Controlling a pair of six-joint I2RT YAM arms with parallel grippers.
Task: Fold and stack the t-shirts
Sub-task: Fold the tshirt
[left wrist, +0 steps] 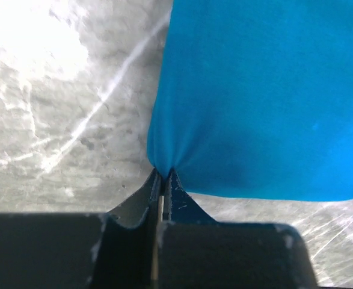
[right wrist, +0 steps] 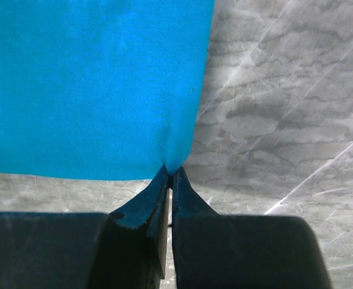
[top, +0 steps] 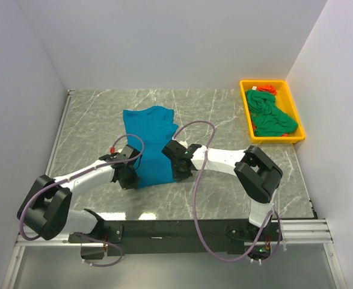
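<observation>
left claw pinched shut on one bottom corner of the blue shirt | right claw clamped on the other corner | shirt lies flat on the counter, straight ahead of both | heads up: both bites look thin, so if you lift unevenly a corner could slip and skew your fold

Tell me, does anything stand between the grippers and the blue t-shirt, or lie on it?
Nothing visible does. The left gripper and the right gripper each pinch a near corner of the blue t-shirt. Its top is bare; the green shirt lies apart in the yellow bin.
</observation>
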